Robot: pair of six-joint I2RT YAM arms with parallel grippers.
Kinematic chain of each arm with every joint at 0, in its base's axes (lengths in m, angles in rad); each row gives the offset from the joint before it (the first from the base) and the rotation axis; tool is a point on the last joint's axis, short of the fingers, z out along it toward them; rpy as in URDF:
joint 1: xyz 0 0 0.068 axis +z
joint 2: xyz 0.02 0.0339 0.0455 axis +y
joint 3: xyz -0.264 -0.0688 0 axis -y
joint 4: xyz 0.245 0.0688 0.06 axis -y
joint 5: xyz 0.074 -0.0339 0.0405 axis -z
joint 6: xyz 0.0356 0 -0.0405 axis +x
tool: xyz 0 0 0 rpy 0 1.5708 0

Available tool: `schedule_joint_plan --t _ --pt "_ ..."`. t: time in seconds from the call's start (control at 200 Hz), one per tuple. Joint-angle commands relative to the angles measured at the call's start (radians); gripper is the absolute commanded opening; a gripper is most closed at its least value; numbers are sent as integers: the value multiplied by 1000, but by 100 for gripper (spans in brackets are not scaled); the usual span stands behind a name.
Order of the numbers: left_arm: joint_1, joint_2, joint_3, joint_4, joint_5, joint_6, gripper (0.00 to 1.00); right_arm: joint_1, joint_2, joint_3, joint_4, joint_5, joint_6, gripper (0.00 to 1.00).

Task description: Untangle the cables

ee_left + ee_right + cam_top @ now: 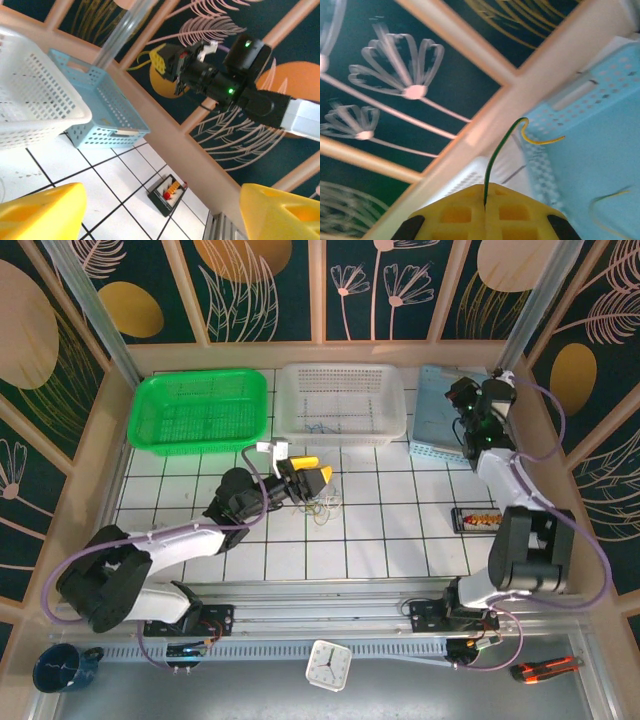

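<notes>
A small tangle of thin pale cables [322, 508] lies on the white tiles, just in front of my left gripper [314, 472]. That gripper is open; its yellow fingers [40, 212] stand far apart with nothing between them. A blue cable [320, 426] rests in the white basket [340, 405]. My right gripper [462, 392] hovers over the light blue basket [432, 420], shut on a green-and-yellow cable [502, 150] that curls up out of its fingertips [460, 215]. Another thin yellowish cable [607, 200] lies inside the blue basket [600, 150]. The left wrist view shows the right gripper [167, 62] from the side.
A green basket [200, 410] stands at the back left beside the white one. A small black tray with red and orange parts [477, 519] sits by the right arm. Wooden walls close in the table on three sides.
</notes>
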Motion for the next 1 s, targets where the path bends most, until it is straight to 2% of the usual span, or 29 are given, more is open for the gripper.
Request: schedule_joint_plan --t 0.0,0.045,0.075,0.145,0.19,0.24,0.505,0.68,0.836,0.996 --pt "-2 -43 -15 -56 -79 26 86 -31 87 64 -46 4 -53 0" --pt "-2 -53 -18 -73 -100 26 90 -39 129 89 -68 -1 -66 1" --pt "-2 -58 -19 -82 -111 26 92 -43 154 104 -81 -7 -77 11" --pt "-2 -67 -21 -99 -131 20 96 -57 207 144 -116 -39 -97 43" --pt "-1 -70 -21 -106 -139 18 99 -63 229 164 -144 -53 -106 52" --pt "-2 -72 -22 -111 -144 15 99 -68 233 169 -155 -67 -111 57" --pt "-2 -87 -39 -124 -175 4 99 -58 96 99 -137 -128 -88 58" --pt "-2 -111 -58 -151 -206 -6 99 -1 -40 10 -118 -162 -62 58" --pt "-1 -133 -91 -175 -246 -15 99 125 -169 -73 -131 -159 -69 58" --pt "0 -146 -115 -249 -300 -29 99 327 -282 -187 -154 -140 -78 58"
